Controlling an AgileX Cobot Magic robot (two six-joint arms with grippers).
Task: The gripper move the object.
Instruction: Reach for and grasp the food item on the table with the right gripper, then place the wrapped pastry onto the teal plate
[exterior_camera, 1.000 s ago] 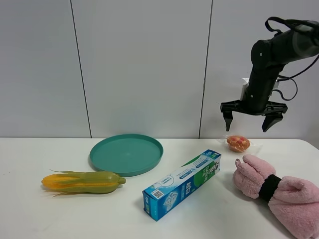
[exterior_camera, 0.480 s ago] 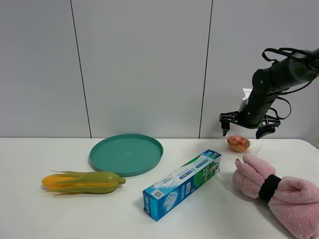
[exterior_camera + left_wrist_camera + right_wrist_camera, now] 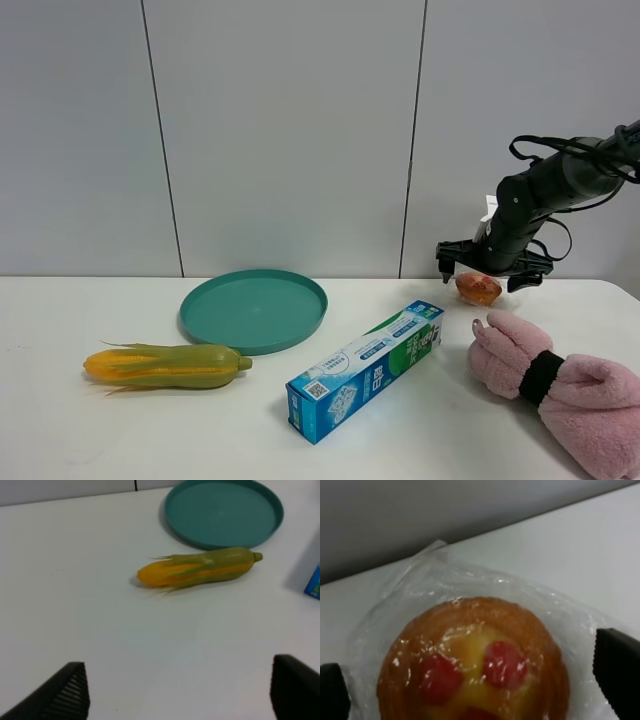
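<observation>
The object, a small round orange-brown pastry (image 3: 479, 289) with red bits in a clear wrapper, lies on the white table (image 3: 200, 430) at the far right, near the wall. My right gripper (image 3: 488, 272) is open and low over it, one finger on each side. In the right wrist view the pastry (image 3: 475, 665) fills the frame between the two black fingertips (image 3: 617, 672). My left gripper (image 3: 175, 695) is open and empty above bare table, short of the corn cob (image 3: 200, 572); its arm is out of the high view.
A teal plate (image 3: 254, 308) sits at the back middle, a yellow-green corn cob (image 3: 165, 365) at the left, a blue-green toothpaste box (image 3: 366, 369) in the middle. A pink fluffy cloth with a black band (image 3: 555, 385) lies just in front of the pastry.
My right gripper has come down from well above the pastry to straddle it, still open. The pastry and the other things have not moved.
</observation>
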